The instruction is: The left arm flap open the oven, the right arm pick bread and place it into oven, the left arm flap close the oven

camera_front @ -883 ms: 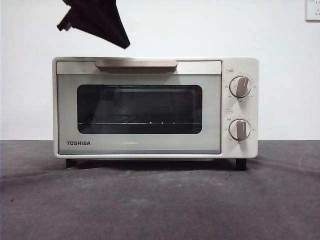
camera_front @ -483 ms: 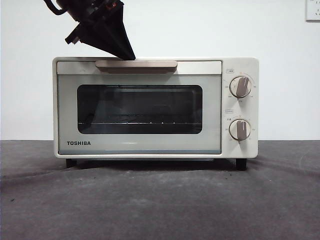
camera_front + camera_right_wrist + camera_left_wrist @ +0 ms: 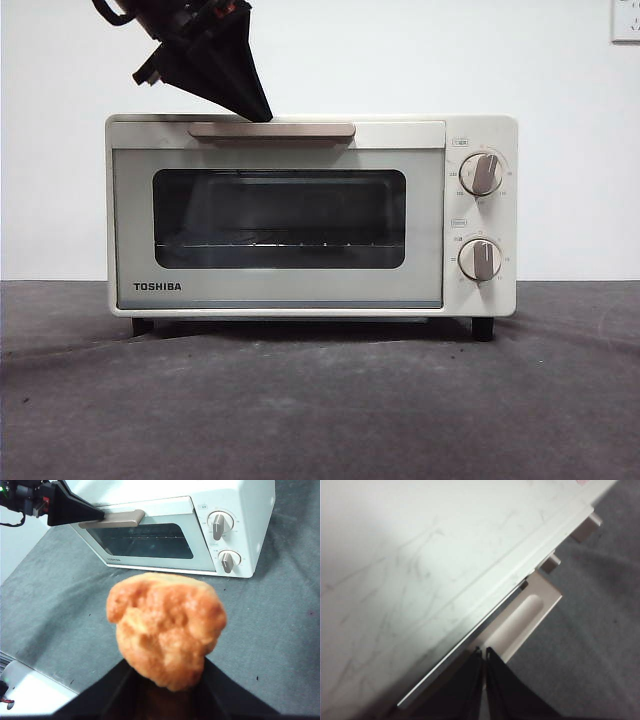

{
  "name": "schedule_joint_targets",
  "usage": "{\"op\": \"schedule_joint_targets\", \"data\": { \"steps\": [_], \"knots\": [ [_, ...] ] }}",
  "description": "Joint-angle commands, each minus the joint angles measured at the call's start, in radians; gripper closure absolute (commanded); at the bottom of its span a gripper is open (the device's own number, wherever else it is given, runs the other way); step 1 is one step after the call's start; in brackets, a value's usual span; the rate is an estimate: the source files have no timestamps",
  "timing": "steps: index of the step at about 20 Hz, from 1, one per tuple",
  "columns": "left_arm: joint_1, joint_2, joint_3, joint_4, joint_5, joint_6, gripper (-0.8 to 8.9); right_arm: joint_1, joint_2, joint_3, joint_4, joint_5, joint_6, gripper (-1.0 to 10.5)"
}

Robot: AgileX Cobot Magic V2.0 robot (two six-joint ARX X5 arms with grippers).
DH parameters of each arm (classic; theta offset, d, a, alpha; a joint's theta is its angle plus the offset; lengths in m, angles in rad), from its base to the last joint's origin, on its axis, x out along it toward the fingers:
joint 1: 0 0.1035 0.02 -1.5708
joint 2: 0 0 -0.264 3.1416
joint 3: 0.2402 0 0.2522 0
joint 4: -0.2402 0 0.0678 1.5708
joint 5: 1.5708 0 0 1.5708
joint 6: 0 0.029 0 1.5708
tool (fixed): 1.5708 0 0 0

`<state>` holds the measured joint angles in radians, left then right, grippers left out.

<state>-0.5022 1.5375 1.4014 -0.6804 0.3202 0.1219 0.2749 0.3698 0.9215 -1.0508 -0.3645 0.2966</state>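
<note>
The cream TOSHIBA oven (image 3: 310, 290) stands mid-table, and its dark-glass door is tipped out by a thin crack at the top. The left gripper (image 3: 262, 114) comes down from the upper left, shut, with its pointed tip on the left part of the beige handle (image 3: 290, 130). The left wrist view shows the shut left gripper (image 3: 484, 653) behind the handle (image 3: 525, 620), beside the gap under the oven's top. The right gripper (image 3: 165, 680) is shut on the golden-brown bread (image 3: 167, 630), held in the air in front of the oven (image 3: 250, 525). That view also shows the left gripper (image 3: 100, 515) at the handle.
Two beige knobs (image 3: 482, 173) (image 3: 481, 259) sit on the oven's right panel. Grey cloth (image 3: 320, 400) covers the table in front. A white wall stands behind, with an outlet (image 3: 626, 20). The table's left edge and a white object (image 3: 30, 695) show in the right wrist view.
The left gripper came down from above onto the handle. Since then the door's top edge has tipped slightly outward. The oven itself stayed put.
</note>
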Motion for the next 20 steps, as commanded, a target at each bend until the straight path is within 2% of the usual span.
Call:
{"op": "schedule_joint_targets", "data": {
  "steps": [1,8,14,20],
  "knots": [
    [-0.019,0.034,-0.005,-0.074,-0.061,0.032,7.98,0.005,-0.001,0.017,0.011,-0.002,0.01,8.2],
    [-0.075,0.032,-0.006,-0.133,-0.172,0.031,7.98,0.005,-0.001,0.017,0.011,-0.002,0.01,8.2],
    [-0.106,0.018,-0.022,-0.143,-0.198,0.016,7.98,0.005,-0.001,0.017,0.011,-0.002,0.01,8.2],
    [-0.127,-0.047,-0.111,-0.093,-0.217,-0.004,7.98,0.005,-0.001,0.017,0.011,-0.002,0.01,8.2]
  ]
}}
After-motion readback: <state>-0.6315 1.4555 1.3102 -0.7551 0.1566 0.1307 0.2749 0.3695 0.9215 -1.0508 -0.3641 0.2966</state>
